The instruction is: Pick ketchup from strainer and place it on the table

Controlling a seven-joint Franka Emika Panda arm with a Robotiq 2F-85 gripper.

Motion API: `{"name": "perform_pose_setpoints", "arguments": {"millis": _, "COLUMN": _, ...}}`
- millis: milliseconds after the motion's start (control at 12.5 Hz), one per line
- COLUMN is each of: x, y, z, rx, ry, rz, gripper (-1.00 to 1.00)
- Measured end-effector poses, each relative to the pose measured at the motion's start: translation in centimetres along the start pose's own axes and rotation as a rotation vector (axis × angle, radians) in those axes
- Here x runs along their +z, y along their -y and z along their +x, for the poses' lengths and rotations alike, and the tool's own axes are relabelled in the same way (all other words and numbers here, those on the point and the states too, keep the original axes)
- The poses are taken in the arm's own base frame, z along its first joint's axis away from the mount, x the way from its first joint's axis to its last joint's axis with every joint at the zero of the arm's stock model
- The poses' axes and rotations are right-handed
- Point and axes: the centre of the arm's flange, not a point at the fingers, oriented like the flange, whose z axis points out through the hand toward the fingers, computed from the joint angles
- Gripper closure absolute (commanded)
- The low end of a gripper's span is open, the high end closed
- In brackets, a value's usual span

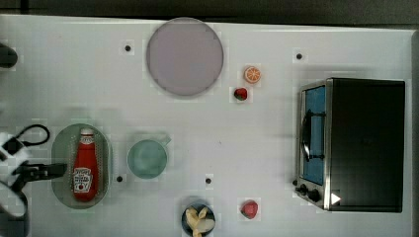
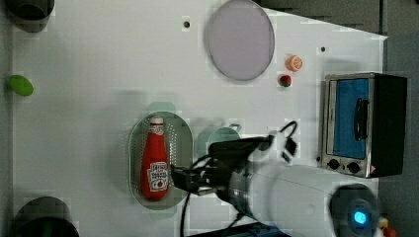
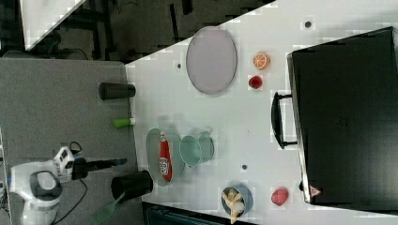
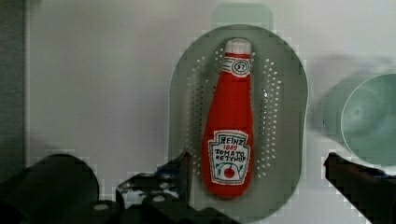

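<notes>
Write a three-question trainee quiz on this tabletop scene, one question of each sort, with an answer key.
1. True or false: the ketchup stands upright on the table.
2. Which lies nearest the strainer in the top view? A. plate B. cup C. toaster oven
3. Are the fingers of the gripper open or shut?

Key: 1. False, it lies flat in the strainer. 2. B. 3. Open, one finger on either side of the bottle's base in the wrist view.

Red ketchup (image 4: 229,140), pale green perforated strainer (image 4: 285,70), white table (image 1: 237,133)
</notes>
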Motion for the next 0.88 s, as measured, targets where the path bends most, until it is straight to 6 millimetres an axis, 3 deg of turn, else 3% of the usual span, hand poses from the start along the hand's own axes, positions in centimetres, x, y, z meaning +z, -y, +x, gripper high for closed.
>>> {"name": "perform_pose_setpoints", "arguments": {"millis": 400, "x": 12.5, "y": -1.4, "z": -0.8, "rx": 0.055, "ry": 0.080, "rz": 0.005, "gripper": -1.00}}
{"name": "perform_pose_setpoints", "arguments": {"millis": 560, "x": 15.8, "y": -2.3, "z": -0.9, "rx": 0.072, "ry": 0.084, "rz": 0.005, "gripper": -1.00}}
{"name": "perform_pose_setpoints", "arguments": {"millis": 880, "x": 20.3, "y": -2.2, "z": -0.8, "rx": 0.067, "ry": 0.090, "rz": 0.029, "gripper": -1.00}}
